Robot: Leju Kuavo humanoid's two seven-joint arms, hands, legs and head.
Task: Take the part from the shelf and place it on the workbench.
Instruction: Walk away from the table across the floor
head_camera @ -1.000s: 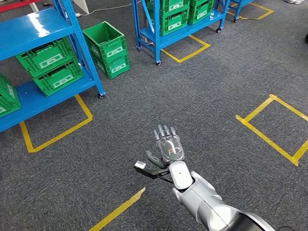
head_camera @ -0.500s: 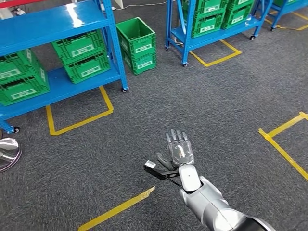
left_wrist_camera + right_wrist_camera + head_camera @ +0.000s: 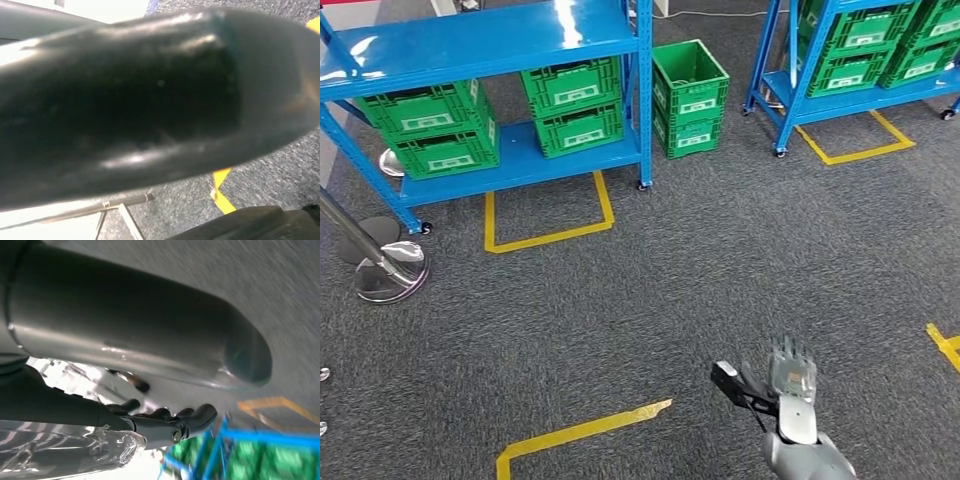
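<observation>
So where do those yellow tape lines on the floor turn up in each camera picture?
Head view: yellow tape low in the middle; more of it outlines the floor under the blue shelf.
Left wrist view: a short piece on the grey carpet.
Right wrist view: an outline beside the blurred blue shelf.
Shared landmark: the grey carpet.

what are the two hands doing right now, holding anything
Right hand: open, fingers apart, holding nothing.
Left hand: cannot be told from these pictures.
</observation>
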